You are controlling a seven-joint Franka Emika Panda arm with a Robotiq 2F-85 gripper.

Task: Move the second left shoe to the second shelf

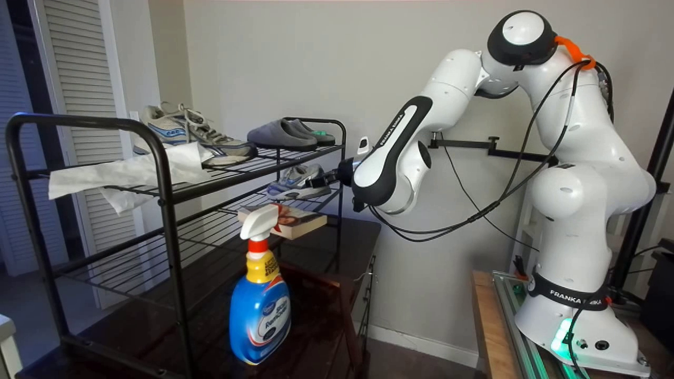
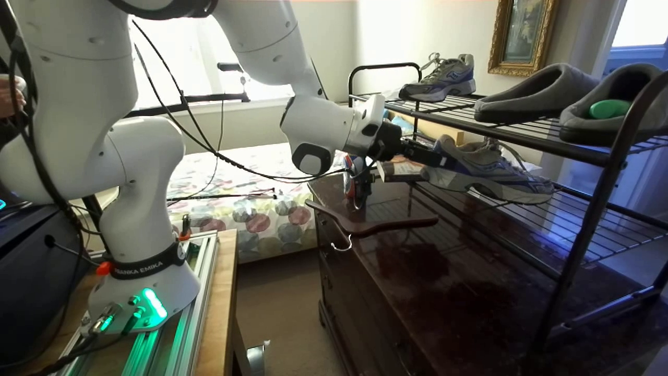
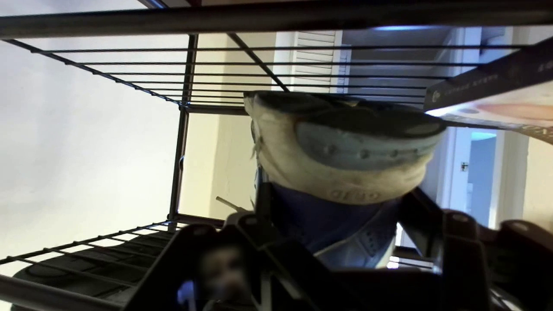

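So my claw (image 3: 337,196) is clamped on the heel end of the second left shoe (image 2: 490,169), gripping it from both sides. The shoe points toe-away from me inside the rack (image 1: 176,263), under the top tier (image 2: 522,138) and over the second shelf (image 1: 210,223). Pretty sure this is the placing step, and close to done imo. Whether it's actually touching the shelf, I can't tell. Next move, if you ask me: ease it down till it's flat, check the heel isn't hanging over the edge, let go, then back straight out. Lifting instead would probably knock the tier above, and a shoe half off the edge could tip once I release it.

As for the surroundings, left to right in an exterior view: my base (image 2: 141,292), a blown-out window (image 2: 198,52), a bed (image 2: 271,224) with a dotty cover. Then comes the desk (image 2: 449,292), dark and kinda glossy, carrying the rack, a blue spray bottle (image 1: 260,310) and a brown hanger (image 2: 386,225) with its hook out past the edge. A book (image 1: 300,226) lies by the shelf's edge, close to the shoe. Up on the top tier there's another pale sneaker (image 2: 441,81), then a gold-framed picture (image 2: 522,39) further back, then grey slippers (image 2: 537,94), one with something green (image 2: 609,108) tucked inside.
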